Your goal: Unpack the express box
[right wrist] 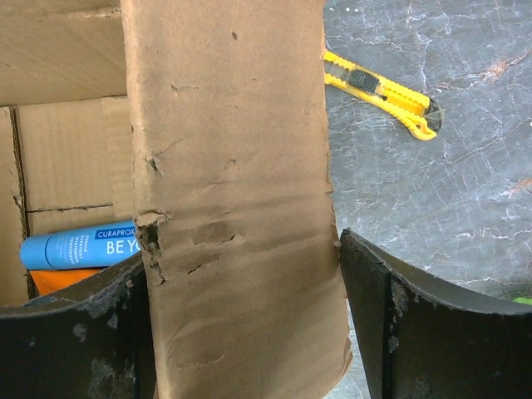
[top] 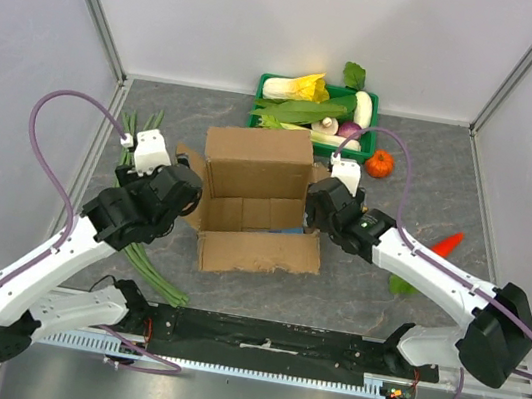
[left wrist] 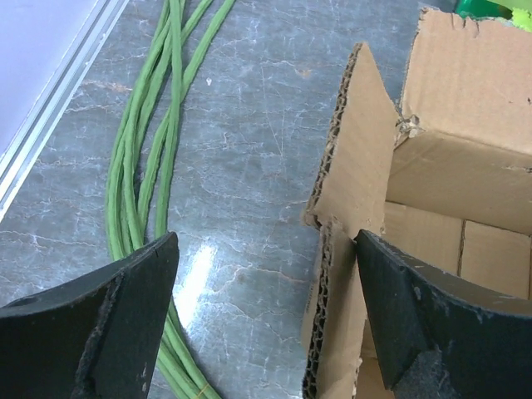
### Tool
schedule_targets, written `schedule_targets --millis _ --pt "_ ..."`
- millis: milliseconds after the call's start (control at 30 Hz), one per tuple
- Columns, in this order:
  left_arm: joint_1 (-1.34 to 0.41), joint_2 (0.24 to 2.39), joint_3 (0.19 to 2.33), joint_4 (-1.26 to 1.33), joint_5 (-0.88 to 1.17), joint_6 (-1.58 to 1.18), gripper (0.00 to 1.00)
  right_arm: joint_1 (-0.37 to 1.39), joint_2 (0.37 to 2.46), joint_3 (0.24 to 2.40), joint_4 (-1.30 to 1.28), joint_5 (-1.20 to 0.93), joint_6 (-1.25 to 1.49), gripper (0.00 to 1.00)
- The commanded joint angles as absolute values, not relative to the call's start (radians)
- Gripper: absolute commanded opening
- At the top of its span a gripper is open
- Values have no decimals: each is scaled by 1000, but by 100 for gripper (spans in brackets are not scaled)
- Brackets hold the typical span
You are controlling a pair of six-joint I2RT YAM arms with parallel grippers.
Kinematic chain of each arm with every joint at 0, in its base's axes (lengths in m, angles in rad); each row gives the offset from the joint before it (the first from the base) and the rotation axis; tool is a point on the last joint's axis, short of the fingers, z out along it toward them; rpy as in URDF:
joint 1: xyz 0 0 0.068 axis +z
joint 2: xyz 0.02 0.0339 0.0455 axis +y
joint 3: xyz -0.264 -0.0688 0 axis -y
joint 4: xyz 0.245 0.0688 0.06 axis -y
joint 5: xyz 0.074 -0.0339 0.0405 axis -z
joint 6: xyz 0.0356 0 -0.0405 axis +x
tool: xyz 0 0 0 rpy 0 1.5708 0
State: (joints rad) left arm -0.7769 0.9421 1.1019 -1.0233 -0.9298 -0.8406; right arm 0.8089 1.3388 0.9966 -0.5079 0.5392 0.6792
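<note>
1. Box (top: 256,198) mid-table between both arms, four flaps open; blue tube (right wrist: 79,245) and something orange (right wrist: 79,280) lying inside, not yet lifted out
2. Left gripper (left wrist: 266,239) released: jaws wide, straddling the left flap (left wrist: 357,158), box-side finger (left wrist: 432,324) close against the cardboard, outer finger (left wrist: 100,332) well apart from it over the green stalks
3. Right gripper (right wrist: 237,249) released too: jaws wide, right flap (right wrist: 233,166) filling the gap between them; cannot tell whether touching
4. Main risk: dragging or tipping the whole box instead of hinging a flap, from pulling on light cardboard with nothing pinning the base
5. Second risk: tearing; right flap creased and dented, left flap edge frayed, so a hard clamp or off-axis pull likely to rip rather than fold
6. Third risk: flaps springing back over the opening on release, closing off the reach for the tube
7. Around: green stalks (left wrist: 137,191) just left of the box, running under the left arm, likely to snag on an outward sweep
8. Yellow knife (right wrist: 382,91) on the table just outside the right flap, seen only from the right wrist; blade state not readable
9. Green tray (top: 265,80) of vegetables just beyond the box, pumpkin (top: 380,163) to its right, well clear
10. In the way: both side flaps standing between grippers and contents
</note>
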Motion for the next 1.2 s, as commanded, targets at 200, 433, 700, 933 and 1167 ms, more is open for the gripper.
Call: schedule_targets --millis 200,433,700,933,1167 --pt "-642 925 1006 -907 -856 -752 91 805 1373 1049 -488 525 666 82" --pt "-515 1018 973 -908 -701 -738 90 805 1381 1052 -489 515 667 82" --pt "-497 1031 977 -830 -600 -693 79 805 1388 1054 -489 517 670 82" --pt "-497 940 1009 -687 -473 -652 42 805 1396 1066 -489 520 667 82" --pt "-497 927 1037 -649 -408 -609 29 805 1401 1069 -491 526 664 82"
